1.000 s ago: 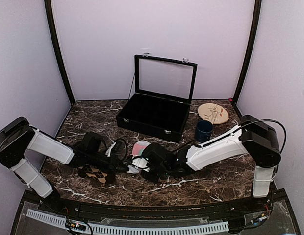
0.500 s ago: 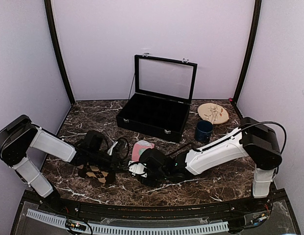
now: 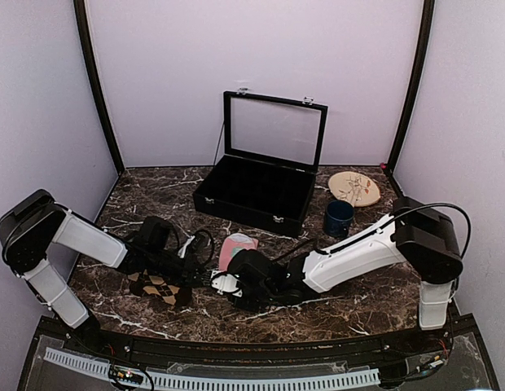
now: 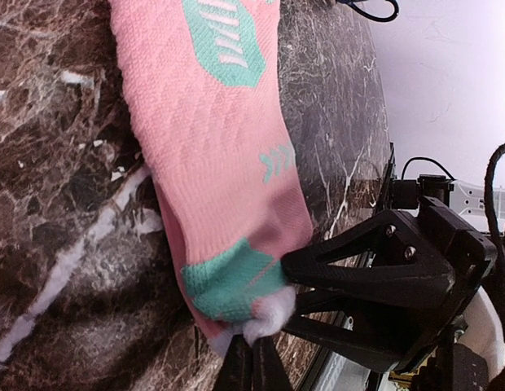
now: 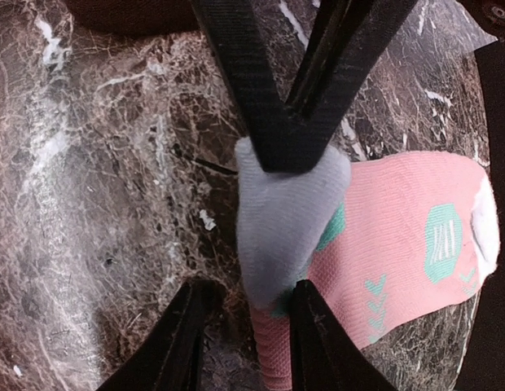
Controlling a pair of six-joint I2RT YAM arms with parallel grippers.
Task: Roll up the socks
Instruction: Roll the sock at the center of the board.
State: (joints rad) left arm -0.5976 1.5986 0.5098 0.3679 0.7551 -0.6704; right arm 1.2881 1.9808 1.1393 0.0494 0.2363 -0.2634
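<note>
The pink sock with teal patches lies mid-table, pointing toward the black case. Its white toe is folded up at the near end. My left gripper is shut on that toe; in the left wrist view its two fingers pinch the white tip. My right gripper faces it, open. In the right wrist view its fingers straddle the folded toe. The dark brown argyle sock lies under the left arm, partly hidden.
An open black case stands behind the socks. A dark blue mug and a round wooden plate are at the back right. A thin black cable loops near the left wrist.
My right gripper has slid left to meet the left gripper at the pink sock's near end. The white toe is now bunched up between them. The left arm has barely shifted.
</note>
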